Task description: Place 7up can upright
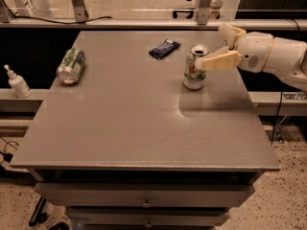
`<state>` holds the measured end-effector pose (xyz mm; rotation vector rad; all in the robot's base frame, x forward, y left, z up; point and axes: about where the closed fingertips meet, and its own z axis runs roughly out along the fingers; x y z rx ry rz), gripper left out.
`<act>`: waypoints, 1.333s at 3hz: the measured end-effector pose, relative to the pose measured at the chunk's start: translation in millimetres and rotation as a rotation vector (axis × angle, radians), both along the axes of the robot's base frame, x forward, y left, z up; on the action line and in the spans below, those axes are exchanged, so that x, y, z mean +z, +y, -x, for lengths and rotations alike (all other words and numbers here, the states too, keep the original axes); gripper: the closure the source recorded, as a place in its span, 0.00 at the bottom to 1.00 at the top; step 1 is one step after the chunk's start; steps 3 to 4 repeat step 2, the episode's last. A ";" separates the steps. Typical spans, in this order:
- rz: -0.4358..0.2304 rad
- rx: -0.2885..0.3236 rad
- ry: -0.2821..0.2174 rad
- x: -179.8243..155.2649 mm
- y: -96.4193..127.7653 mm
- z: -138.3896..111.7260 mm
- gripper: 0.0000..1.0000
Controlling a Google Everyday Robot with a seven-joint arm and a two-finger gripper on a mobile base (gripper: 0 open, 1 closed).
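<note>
The 7up can [194,69], white on top with a green lower band, stands upright on the grey table [129,119] at the right rear. My gripper [211,46] is just right of the can's top. It is open and holds nothing. One cream finger [218,60] reaches toward the can's upper rim, and the other finger [230,33] points back behind it. The white arm runs off to the right edge.
A mostly green patterned can [71,66] lies on its side near the table's left edge. A dark blue snack packet [164,48] lies at the back, left of the 7up can. A white pump bottle [18,83] stands on a ledge left of the table.
</note>
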<state>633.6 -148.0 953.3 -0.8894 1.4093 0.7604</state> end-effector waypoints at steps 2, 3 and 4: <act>0.036 -0.024 -0.090 56.3 -24.7 17.0 0.00; 0.036 -0.024 -0.090 56.3 -24.7 17.0 0.00; 0.036 -0.024 -0.090 56.3 -24.7 17.0 0.00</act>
